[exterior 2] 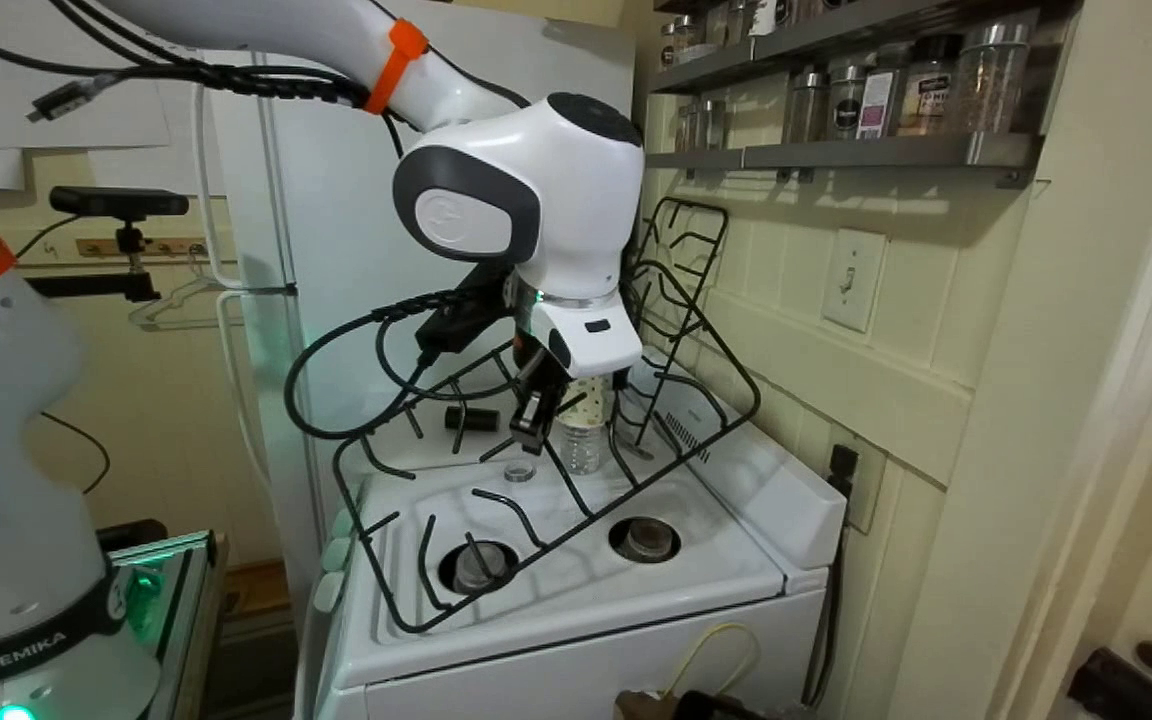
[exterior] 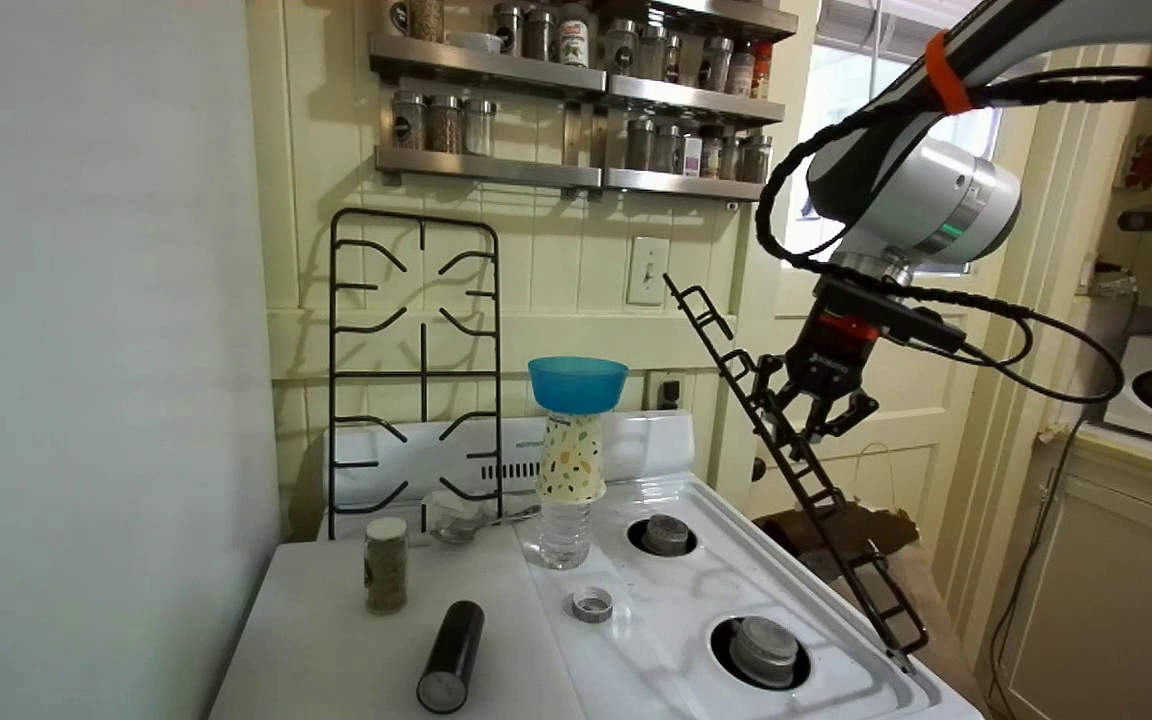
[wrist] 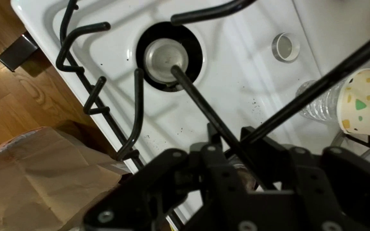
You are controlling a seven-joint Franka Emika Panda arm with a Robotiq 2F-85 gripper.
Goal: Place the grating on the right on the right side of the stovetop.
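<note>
While abv. stovetop (exterior: 646,640), arm (exterior 2: 576,190) w/ downward bend — gripper (wrist: 232,137) tight on tilted grating (wrist: 300,99).

The grating (wrist: 300,101) slants over the right side of the stovetop (exterior: 651,620). Left of the burners (exterior: 764,645), a bowl (exterior: 578,388) tops a cup (exterior: 573,455) on a bottle (exterior: 564,535); farther left, another grate (exterior: 424,374) stands behind a jar (exterior: 386,572).

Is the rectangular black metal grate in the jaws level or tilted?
Tilted: in both exterior views, the grate slopes down toward the front of the white stovetop.

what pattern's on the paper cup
The cup has green, orange-yellow and dark flecks on cream, clearest in the wrist view.
</note>
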